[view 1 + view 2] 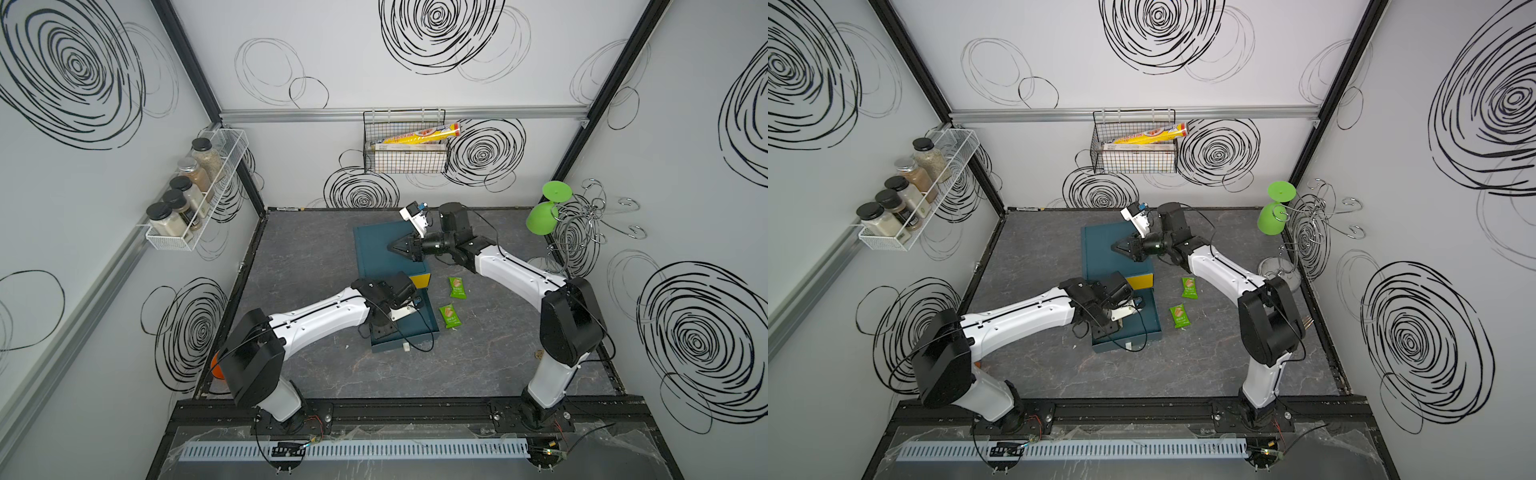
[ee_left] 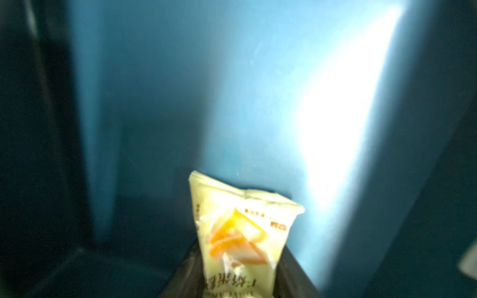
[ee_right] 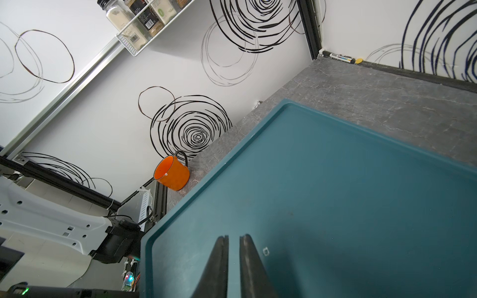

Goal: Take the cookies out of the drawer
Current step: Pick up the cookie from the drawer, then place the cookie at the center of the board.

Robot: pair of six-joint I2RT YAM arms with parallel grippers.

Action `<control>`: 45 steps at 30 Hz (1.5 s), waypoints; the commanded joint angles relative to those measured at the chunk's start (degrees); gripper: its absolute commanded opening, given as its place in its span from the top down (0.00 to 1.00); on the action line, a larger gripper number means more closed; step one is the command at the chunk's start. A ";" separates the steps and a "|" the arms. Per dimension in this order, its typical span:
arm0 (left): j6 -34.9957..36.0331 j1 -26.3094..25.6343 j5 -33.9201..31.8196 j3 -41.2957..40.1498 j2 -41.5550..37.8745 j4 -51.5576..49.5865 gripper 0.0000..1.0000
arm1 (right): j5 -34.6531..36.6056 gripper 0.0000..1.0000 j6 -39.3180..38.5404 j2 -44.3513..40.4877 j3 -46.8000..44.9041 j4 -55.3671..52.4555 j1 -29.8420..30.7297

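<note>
**A:** Where are the cookies seen?

**B:** Two are laid flat on the tabletop (image 1: 478,353), just beside the R wall of the drawer (image 1: 395,344): a far green pkt (image 1: 457,287) and a near green pkt (image 1: 450,316). They are set apart, not touching. A beige pkt (image 2: 242,214) is seen inside the drawer in the L wrist view, w/ teal walls around it (the picture is blurred and partly washed out by glare).

**A:** How is the left gripper (image 2: 240,247) placed?

**B:** It is found down inside the drawer. The beige pkt is pinched between its dark fingers (image 2: 291,271), w/ the free end sticking out past the tips. In both top views the jaws are hidden under the wrist.

**A:** And the right gripper (image 3: 234,237)?

**B:** It is held over the teal cabinet top (image 3: 335,193). Its jaws are drawn nearly together, only a thin slit is left, and nothing is held in it.

**A:** How is the drawer set?

**B:** It is pulled out toward the robot's base, below a yellow front (image 1: 419,280).
</note>
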 commanded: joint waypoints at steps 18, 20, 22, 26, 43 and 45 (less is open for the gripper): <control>-3.76 -6.61 -4.45 13.76 -8.24 -7.91 0.64 | 2.17 0.85 -0.11 2.25 -0.28 -6.19 -0.23; -4.47 -7.32 -5.35 15.73 -9.29 -9.36 0.64 | 2.12 0.85 -0.20 2.35 -0.10 -6.19 -0.22; -5.75 -7.34 -5.68 17.33 -10.72 -11.08 0.64 | 2.21 0.85 -0.37 2.32 0.06 -6.47 -0.24; -8.69 -7.39 -7.03 17.88 -14.78 -13.49 0.63 | 2.22 0.85 -0.36 2.50 0.54 -6.70 -0.24; -17.06 31.61 -1.52 14.93 -17.98 -6.04 0.63 | 1.89 0.85 -0.73 2.86 0.88 -7.47 -0.24; -19.13 35.54 0.04 13.79 -14.73 -4.21 0.63 | 1.95 0.85 -0.97 2.66 0.78 -7.59 -0.24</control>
